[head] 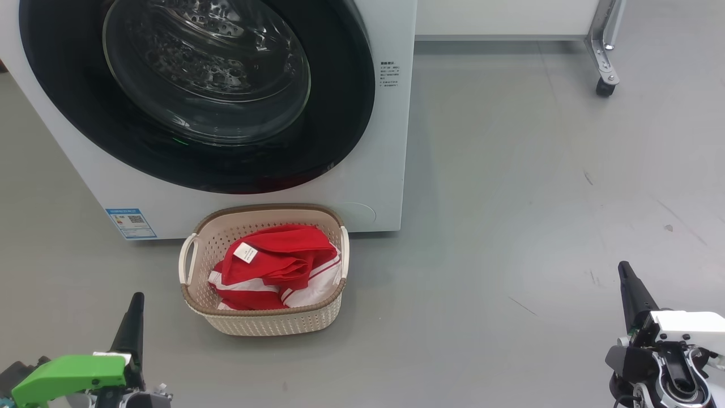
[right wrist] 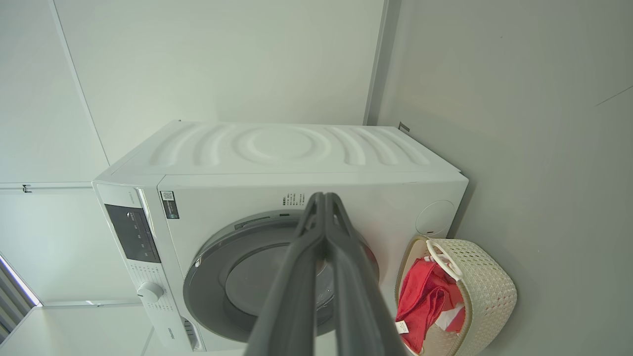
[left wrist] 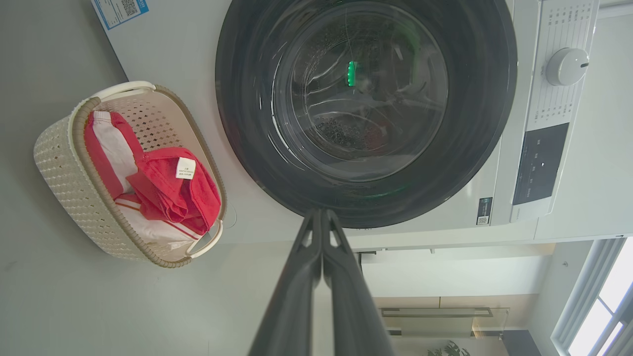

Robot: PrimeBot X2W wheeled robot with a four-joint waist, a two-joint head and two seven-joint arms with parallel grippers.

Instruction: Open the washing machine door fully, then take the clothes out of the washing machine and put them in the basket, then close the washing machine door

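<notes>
All three steps look finished: the washing machine door [head: 207, 73] is shut against the washing machine [head: 391, 141], the clothes [head: 277, 266] lie in the basket [head: 272, 324] just in front, and the left gripper [head: 136, 300] and right gripper [head: 626, 273] hover nearer, fingers pressed together, empty.

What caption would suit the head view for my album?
Red clothes rest in the basket before the shut washing machine door; left claw and right claw closed.

1. Cropped by the head view's top edge: washing machine door [head: 198, 93], upper part.
2. Too small to read: print on label tag [head: 245, 252] and blue sticker [head: 131, 223].
3. Buried under top folds, behind basket [head: 272, 323] wall: lower clothes [head: 277, 269].
</notes>
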